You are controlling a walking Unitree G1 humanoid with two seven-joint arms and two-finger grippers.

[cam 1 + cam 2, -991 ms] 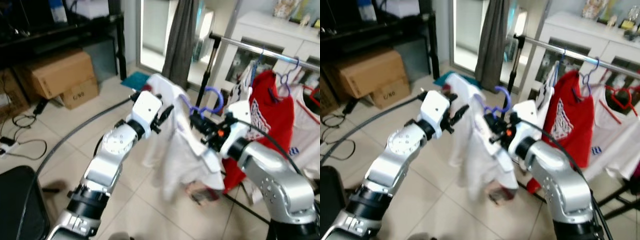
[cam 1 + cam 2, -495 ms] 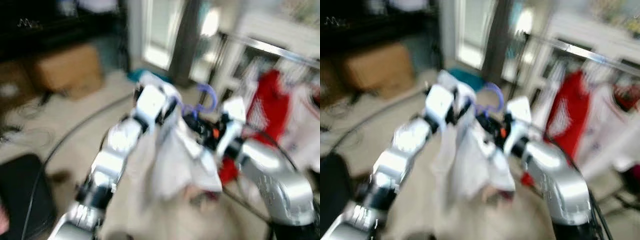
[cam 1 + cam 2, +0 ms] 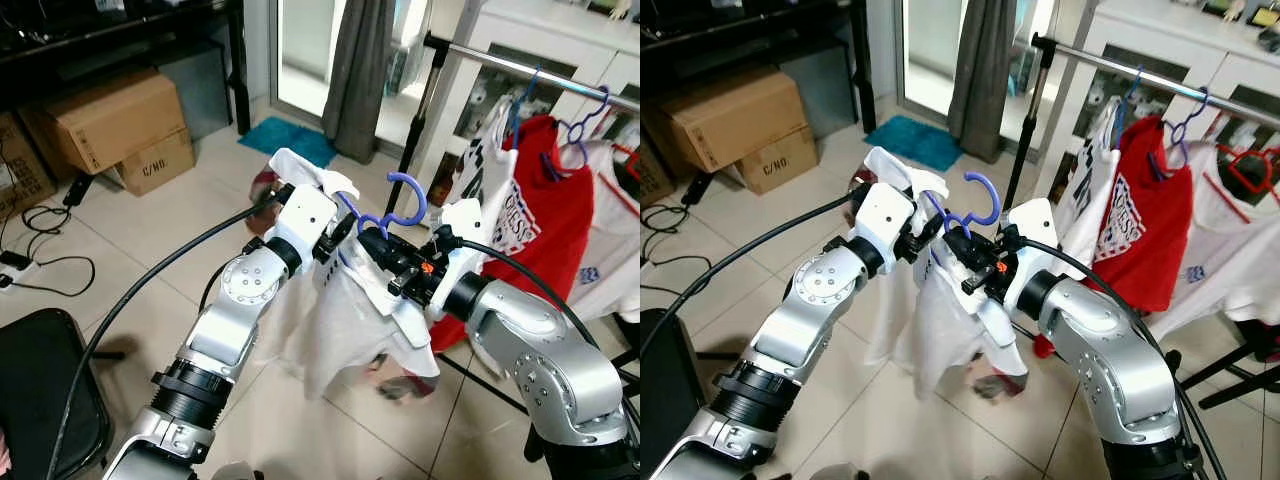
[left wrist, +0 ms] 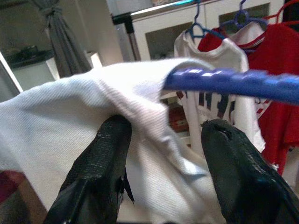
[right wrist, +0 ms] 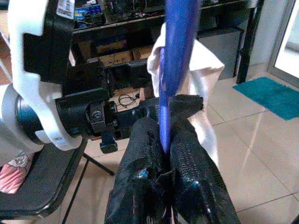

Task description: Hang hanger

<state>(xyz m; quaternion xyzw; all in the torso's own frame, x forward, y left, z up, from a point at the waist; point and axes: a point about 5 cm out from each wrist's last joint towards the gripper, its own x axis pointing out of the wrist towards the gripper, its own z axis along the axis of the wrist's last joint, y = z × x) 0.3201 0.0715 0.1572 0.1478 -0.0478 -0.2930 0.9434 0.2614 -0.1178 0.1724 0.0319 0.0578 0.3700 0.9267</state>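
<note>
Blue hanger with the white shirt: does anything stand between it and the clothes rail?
Nothing visible does. The blue hanger, pinched in the right hand, has its hook up in open air, with the rail farther right. A white T-shirt and red T-shirt already hang there.

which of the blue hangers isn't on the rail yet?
The blue hanger with the white shirt, its hook free in the air, pinched by the right gripper. The other two blue hangers are hooked on the rail.
</note>
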